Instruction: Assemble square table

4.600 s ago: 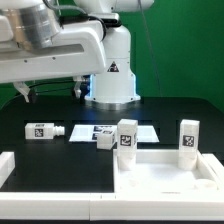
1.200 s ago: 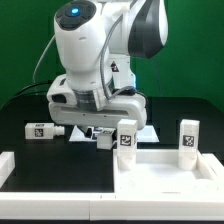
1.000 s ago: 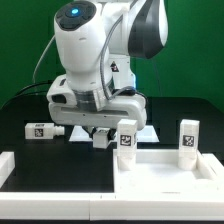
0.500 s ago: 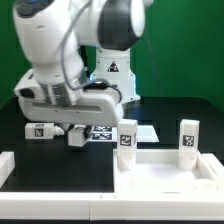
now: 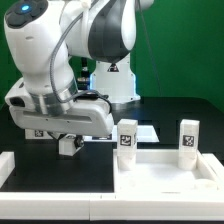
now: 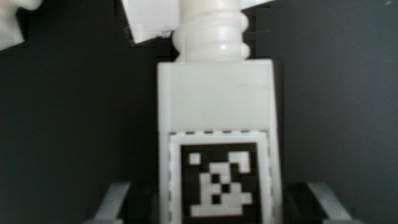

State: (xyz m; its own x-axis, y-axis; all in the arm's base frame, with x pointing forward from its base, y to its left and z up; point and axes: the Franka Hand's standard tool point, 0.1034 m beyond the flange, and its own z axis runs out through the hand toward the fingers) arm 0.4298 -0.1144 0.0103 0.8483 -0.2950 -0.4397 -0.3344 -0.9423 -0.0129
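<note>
Table top [image 5: 165, 178]: a white square tray with a raised rim, lying flat on the black bench [image 5: 195, 112] in the lower right of the exterior frame.

Two standing legs sit at its far corners, one [image 5: 126, 137] toward the exterior view's left and one [image 5: 189, 139] toward the right. Each is a short white upright block with a black-and-white tag facing the camera.

The third leg [image 5: 68, 144] is left of centre and low in the frame, under the wrist. In the wrist view it [image 6: 215, 120] is a white block with a tag on its face and a knobbed peg [image 6: 214, 40] at one end. Grey fingers [image 6: 118, 200] flank it on both sides.

The jaws are closed on this third leg. Whether it is clear of the bench cannot be told.

The arm [image 5: 60, 60] is bent low over the bench, filling the frame's upper left, with the wrist pointing down. An edge of the marker board [image 5: 143, 131] shows behind the nearer standing leg.
</note>
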